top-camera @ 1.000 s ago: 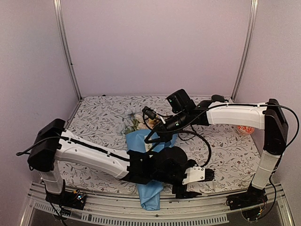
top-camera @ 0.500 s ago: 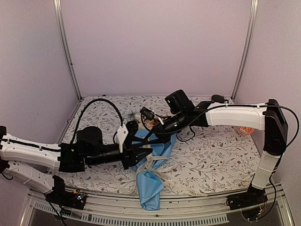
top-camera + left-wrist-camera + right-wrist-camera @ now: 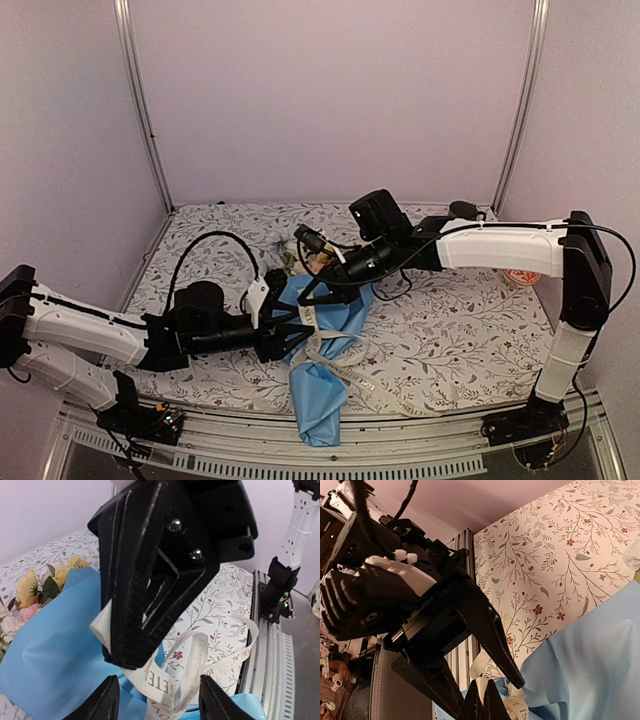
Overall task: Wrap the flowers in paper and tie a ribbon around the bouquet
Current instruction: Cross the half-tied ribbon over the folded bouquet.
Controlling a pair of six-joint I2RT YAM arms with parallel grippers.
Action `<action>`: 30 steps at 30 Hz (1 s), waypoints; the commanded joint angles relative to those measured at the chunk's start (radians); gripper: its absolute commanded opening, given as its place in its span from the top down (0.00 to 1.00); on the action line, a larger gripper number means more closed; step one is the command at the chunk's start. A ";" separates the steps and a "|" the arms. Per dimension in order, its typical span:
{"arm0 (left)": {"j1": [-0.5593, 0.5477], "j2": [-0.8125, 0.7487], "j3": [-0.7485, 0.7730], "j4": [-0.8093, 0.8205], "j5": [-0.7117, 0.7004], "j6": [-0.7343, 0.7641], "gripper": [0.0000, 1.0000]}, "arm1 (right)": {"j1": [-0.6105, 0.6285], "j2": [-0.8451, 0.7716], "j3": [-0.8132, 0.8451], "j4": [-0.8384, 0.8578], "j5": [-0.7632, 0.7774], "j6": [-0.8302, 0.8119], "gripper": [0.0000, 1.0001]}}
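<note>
Overhanging the near table (image 3: pixel 480 340) edge, the narrow end of the bouquet (image 3: pixel 318 400).

Overhead plus wrist close-ups (ribbon (image 3: pixel 167 685) shared)

Free room: the bare floral-patterned white tablecloth (image 3: pixel 470 330) is seen open across the right centre of the top view and along the back strip at upper centre. A smaller bare patch is noted at left centre, beneath the looped black cable (image 3: pixel 215 240).

Obstacles: the centre is crowded. The light blue paper cone bouquet (image 3: pixel 320 395) is laid from centre to bottom edge. The cream-white ribbon (image 3: pixel 165 685) is looped over it and trails to lower right. The left gripper (image 3: pixel 303 328) and right gripper (image 3: pixel 304 300) are found tip to tip just above the cone. The upper right is crossed by the right forearm. A small red-and-white round object (image 3: pixel 521 275) is noted at far right.
</note>
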 commanded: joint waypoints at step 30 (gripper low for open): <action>0.042 0.180 -0.146 0.504 0.082 -0.177 1.00 | 0.207 -0.310 -0.416 0.165 0.520 0.128 0.86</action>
